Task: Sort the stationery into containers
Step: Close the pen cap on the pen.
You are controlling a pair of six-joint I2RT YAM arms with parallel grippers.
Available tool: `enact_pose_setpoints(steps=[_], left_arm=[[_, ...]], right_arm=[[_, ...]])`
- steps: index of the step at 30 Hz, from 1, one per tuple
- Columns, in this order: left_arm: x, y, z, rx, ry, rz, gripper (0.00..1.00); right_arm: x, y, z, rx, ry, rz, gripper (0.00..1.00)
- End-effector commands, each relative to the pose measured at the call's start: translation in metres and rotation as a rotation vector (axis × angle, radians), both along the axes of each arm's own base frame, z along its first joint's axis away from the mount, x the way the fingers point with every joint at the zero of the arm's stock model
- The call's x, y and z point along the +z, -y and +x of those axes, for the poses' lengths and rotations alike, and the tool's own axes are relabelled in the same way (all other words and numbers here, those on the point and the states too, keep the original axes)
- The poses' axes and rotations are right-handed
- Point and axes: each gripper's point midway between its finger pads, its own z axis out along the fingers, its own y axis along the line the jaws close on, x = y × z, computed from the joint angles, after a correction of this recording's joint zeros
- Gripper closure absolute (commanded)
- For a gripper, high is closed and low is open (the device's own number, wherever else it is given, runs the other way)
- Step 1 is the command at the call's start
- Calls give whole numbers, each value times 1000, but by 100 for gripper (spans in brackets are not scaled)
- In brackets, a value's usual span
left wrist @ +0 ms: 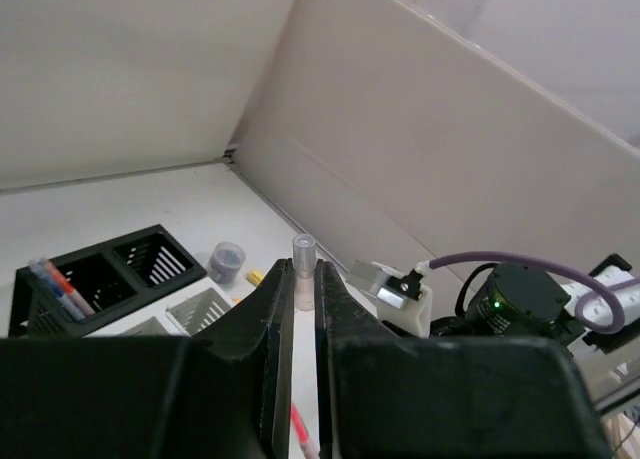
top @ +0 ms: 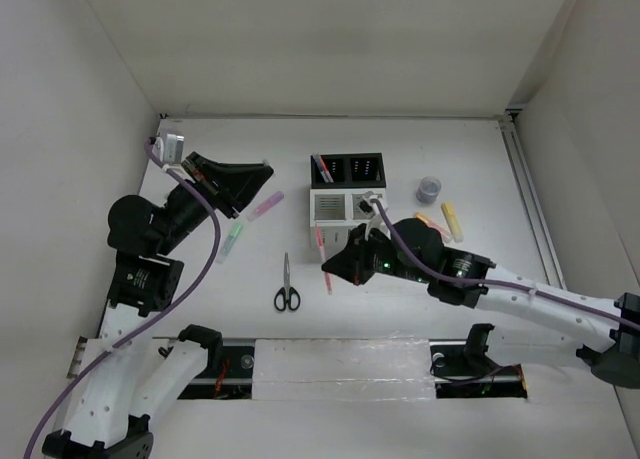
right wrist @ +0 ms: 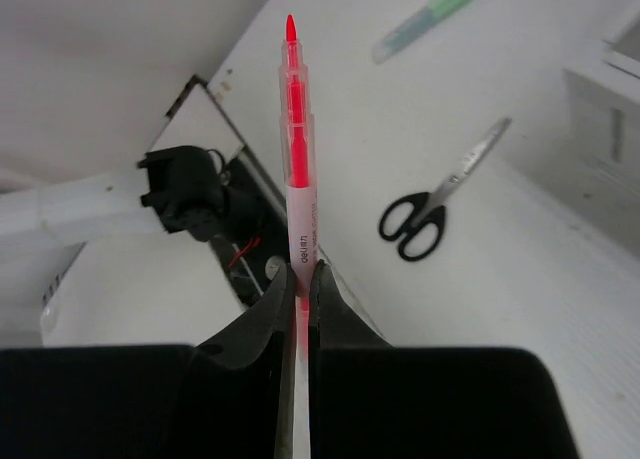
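Red first, nearest the front edge of the counter: squeezing the red pen partway along its barrel in the right gripper, leaving its lower end sticking out past the grip. Leaving the scissors flat just left, ringed by bare surface. Clamping the left gripper on a slim clear object, held up; showing the pink highlighter toward the left edge, the green highlighter beside. Half-covering the orange highlighter with the right arm, next to the yellow highlighter. Farther back, mid-counter: joining white containers to black containers, holding pens; showing the tape roll right of them, with open room reaching the back edge.
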Motion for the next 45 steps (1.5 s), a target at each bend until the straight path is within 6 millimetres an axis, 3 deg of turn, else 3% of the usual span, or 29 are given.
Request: enact_pose_setpoints(steps=[1,4,8,18,45], left_arm=[[9,9,-15,-101,91,-31,100],[4,14,-20,-148,105,-16,100],[-9,21,-25,-212,91,-8,100],[-14,25,-36,-271,104,4,100],[-23,23,-30,-238,78,9,100]], right_arm=[[87,-28,-19,176,219,260,100],[98,-38,-32,256,262,328,100],[97,-44,-28,257,274,326,100],[103,-50,-17,215,333,312,100],[119,-51,11,168,386,297,100]])
